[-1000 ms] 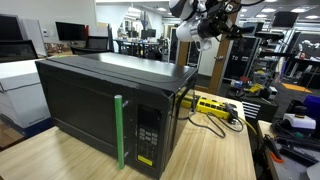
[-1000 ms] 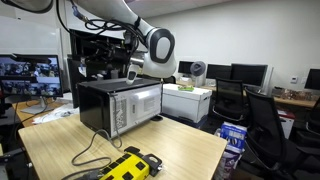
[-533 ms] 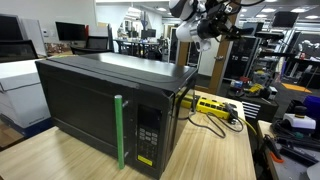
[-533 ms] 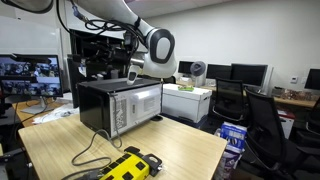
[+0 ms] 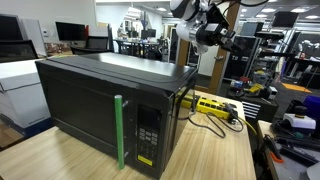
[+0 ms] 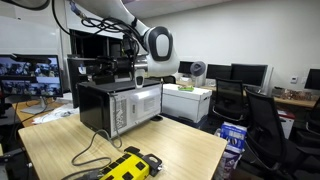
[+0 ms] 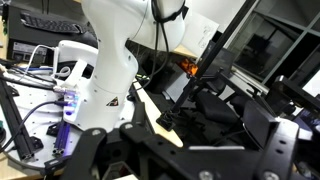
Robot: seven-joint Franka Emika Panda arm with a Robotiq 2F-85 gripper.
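My tool [image 5: 218, 34] hangs high with its fingers spread wide, gripping nothing, well above the far top edge of the black microwave [image 5: 100, 100], with open air between us. The microwave stands on the table [image 5: 215, 150], its door shut and its green handle [image 5: 119, 131] upright beside the keypad, whose labels are too small to read. A yellow power strip [image 5: 216, 106] lies on bare wood beside it

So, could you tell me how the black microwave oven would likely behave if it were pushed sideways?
The black microwave oven looks wide, low and bulky, so it is probably heavy and would slide rather than tip. The black cable trailing from it toward the yellow power strip may tug taut.
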